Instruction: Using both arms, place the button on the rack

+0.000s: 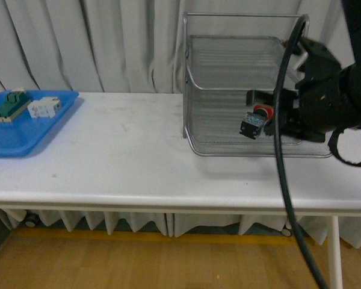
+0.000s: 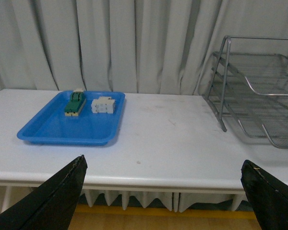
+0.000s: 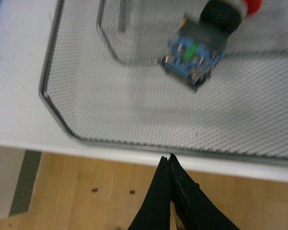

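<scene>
While tilted, button (image 1: pixel 254 122) red-cap-up over rack (image 1: pixel 228 84)

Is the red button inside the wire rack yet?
Yes, inside. The button sits tilted over the rack's bottom mesh tray, within its rim. Whether it rests on the mesh, I cannot tell.

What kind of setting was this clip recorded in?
Probably a lab or test room set up for robot trials, not a home or shop: a plain white table stands before a grey curtain, bearing only staged items, a blue tray of small switch blocks and a wire-mesh rack.
</scene>
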Robot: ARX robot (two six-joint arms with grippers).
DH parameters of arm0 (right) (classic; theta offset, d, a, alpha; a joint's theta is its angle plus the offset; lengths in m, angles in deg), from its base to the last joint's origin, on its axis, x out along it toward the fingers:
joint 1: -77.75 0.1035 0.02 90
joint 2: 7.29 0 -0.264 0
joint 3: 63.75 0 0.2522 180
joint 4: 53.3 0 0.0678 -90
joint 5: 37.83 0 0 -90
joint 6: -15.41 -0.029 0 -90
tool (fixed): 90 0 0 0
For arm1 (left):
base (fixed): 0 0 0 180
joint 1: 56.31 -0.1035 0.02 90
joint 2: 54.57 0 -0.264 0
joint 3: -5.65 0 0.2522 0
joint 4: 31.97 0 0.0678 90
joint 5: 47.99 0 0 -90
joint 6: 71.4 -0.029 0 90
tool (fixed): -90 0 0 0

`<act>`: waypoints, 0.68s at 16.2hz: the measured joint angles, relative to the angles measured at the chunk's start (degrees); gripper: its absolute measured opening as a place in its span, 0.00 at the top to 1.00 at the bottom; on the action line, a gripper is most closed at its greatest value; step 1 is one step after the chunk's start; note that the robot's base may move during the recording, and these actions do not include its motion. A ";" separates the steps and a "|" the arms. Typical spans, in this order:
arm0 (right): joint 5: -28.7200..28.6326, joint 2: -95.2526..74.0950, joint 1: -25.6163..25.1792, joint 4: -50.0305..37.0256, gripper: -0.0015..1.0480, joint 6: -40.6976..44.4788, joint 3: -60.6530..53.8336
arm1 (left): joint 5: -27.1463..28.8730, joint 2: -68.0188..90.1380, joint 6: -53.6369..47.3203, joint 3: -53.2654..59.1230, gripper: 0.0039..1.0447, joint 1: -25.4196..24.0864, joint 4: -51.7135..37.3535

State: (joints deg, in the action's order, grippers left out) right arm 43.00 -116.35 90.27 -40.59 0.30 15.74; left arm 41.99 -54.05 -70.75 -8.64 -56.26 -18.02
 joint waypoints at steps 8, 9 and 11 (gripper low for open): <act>0.85 -4.46 1.81 2.82 0.98 5.92 -1.40 | 0.00 0.00 0.00 0.00 0.06 0.00 0.00; 1.66 -6.19 1.27 2.89 0.98 6.19 -0.50 | 0.00 0.00 0.00 0.00 0.06 0.00 0.00; 1.73 -7.32 0.02 3.89 0.98 6.19 1.68 | 0.02 0.00 0.00 0.00 0.06 0.00 0.02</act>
State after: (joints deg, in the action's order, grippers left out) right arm 44.73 -123.67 90.29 -36.70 6.48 17.43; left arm 42.02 -54.05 -70.75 -8.64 -56.26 -18.00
